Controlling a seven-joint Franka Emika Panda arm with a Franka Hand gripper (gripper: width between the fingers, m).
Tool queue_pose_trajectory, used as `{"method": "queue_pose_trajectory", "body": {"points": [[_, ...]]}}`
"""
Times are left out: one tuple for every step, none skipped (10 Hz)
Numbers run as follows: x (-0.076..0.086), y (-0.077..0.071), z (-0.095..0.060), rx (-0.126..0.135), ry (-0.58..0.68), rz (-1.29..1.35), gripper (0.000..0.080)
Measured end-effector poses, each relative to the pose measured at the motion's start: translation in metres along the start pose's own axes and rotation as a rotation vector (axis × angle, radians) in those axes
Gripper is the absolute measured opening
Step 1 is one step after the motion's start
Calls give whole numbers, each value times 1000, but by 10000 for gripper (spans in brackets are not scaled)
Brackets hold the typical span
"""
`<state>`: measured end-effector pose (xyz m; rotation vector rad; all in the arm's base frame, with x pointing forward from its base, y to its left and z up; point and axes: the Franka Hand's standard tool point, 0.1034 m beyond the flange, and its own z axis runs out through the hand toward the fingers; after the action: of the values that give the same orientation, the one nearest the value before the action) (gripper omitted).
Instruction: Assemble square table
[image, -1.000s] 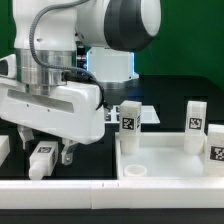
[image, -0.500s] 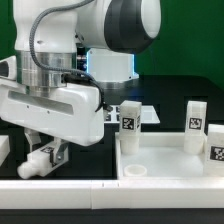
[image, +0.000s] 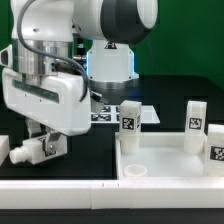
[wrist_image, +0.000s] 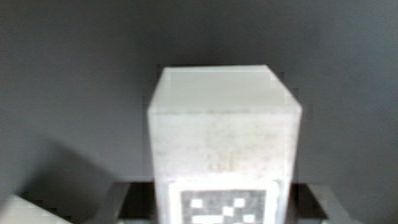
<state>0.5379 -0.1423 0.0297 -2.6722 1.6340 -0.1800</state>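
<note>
The table top (image: 165, 160) sits at the exterior view's right, rim up, one round corner socket (image: 133, 171) showing near its front left corner. I count two legs standing upright along its back rim: one at the left (image: 129, 115) and one at the right (image: 194, 117), and a tagged bit (image: 217, 155) at the far right edge that I can't identify. A third leg (image: 27, 151) is clamped in the gripper (image: 42, 147), tilted nearly flat and off the mat, at the exterior view's left; the wrist view shows that leg (wrist_image: 221, 135) up close between the dark fingers (wrist_image: 139, 199). A long white bar (image: 60, 192) runs along the front edge. The marker board (image: 120, 113) peeks out behind the arm. There's open black mat (image: 90, 160) between the held leg and the top's left rim.
</note>
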Motion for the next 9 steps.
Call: {"method": "queue_pose_trajectory", "body": {"points": [[-1,6,-2,16,-19,134,282],[5,6,-5,35,-27,233,282],[2,5,-2,30,-27,284,282],[1,5,-2,28,-29,333,282],[-2,4,-3,25,-34,457,282],[-11,1,-7,13,-46,609,282],[-18,4,-12,11,-59,782,282],[-24,13,-13,5,-72,953,284],[-26,18,-11,-3,-73,1071,284]]}}
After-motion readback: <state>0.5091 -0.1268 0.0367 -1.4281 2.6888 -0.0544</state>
